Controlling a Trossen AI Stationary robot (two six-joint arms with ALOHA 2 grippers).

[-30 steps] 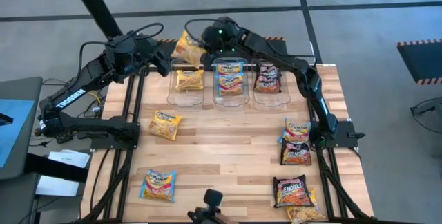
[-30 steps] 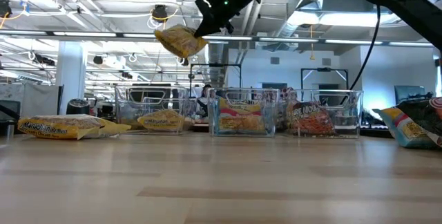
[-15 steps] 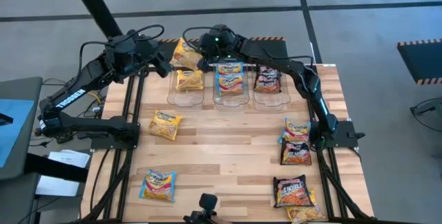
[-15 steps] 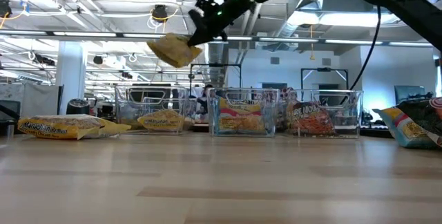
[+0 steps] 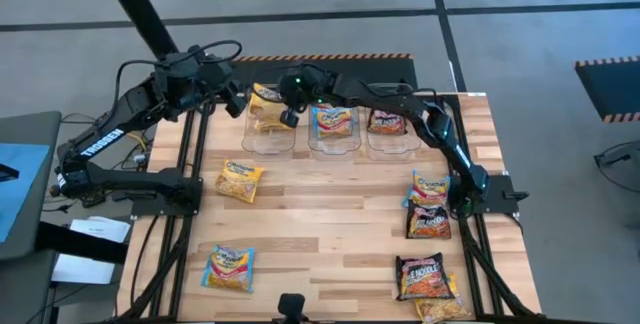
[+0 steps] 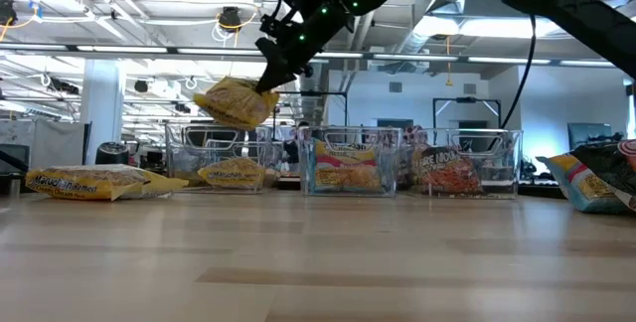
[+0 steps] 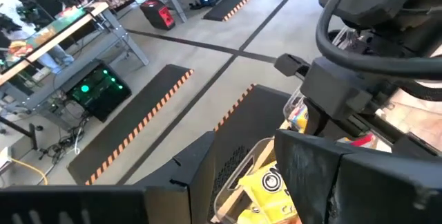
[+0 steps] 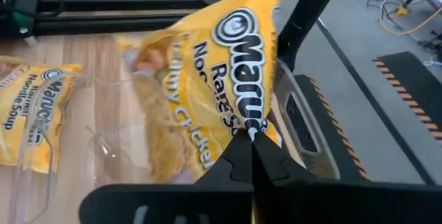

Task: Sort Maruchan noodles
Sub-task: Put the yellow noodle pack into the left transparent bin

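Yellow noodle packet pinched in closed right gripper, hanging above leftmost bin; left gripper parted, empty, at nine o'clock.

The yellow packet in the right wrist view reads "Maruchan", "Ramen Noodle" and "Chicken", partly cut off. A second yellow packet beside it reads "Noodle Soup". White letters on the left arm spell "TROSSEN".
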